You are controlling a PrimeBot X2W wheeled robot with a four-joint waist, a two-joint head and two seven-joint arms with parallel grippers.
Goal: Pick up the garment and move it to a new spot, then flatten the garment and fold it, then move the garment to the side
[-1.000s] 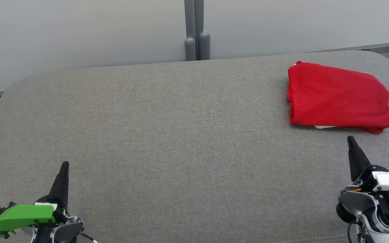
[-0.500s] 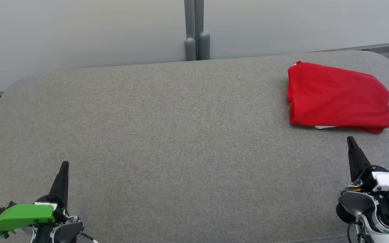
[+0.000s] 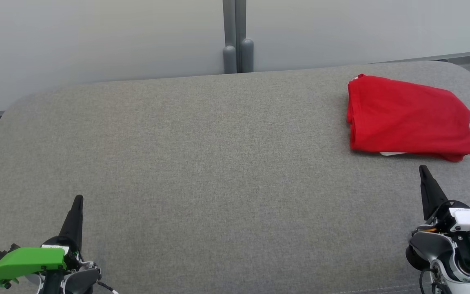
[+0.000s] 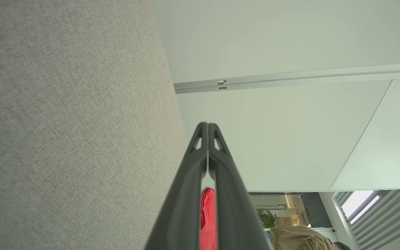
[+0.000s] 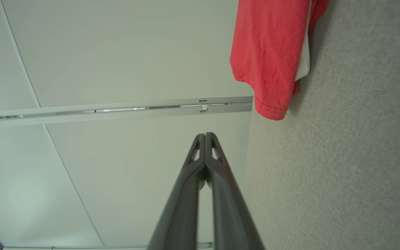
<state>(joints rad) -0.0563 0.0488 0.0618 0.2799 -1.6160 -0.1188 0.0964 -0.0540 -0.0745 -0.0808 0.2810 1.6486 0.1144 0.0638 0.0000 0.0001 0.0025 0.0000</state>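
The garment [image 3: 408, 118] is red, folded into a compact rectangle, and lies at the far right of the grey cushioned surface [image 3: 218, 163]; a bit of white shows under its near edge. In the right wrist view the garment [image 5: 273, 52] hangs at the top, apart from the fingers. A sliver of the garment [image 4: 207, 222] shows between the finger bases in the left wrist view. My right gripper [image 3: 422, 168] is shut and empty, just short of the garment's near edge. My left gripper [image 3: 78, 198] is shut and empty at the lower left, far from it.
A pale wall panel [image 3: 96, 41] with a grey vertical post [image 3: 238, 36] stands behind the surface. The surface's rounded edges fall away at the far left and far right. In the left wrist view a person's head [image 4: 300, 238] shows at the bottom.
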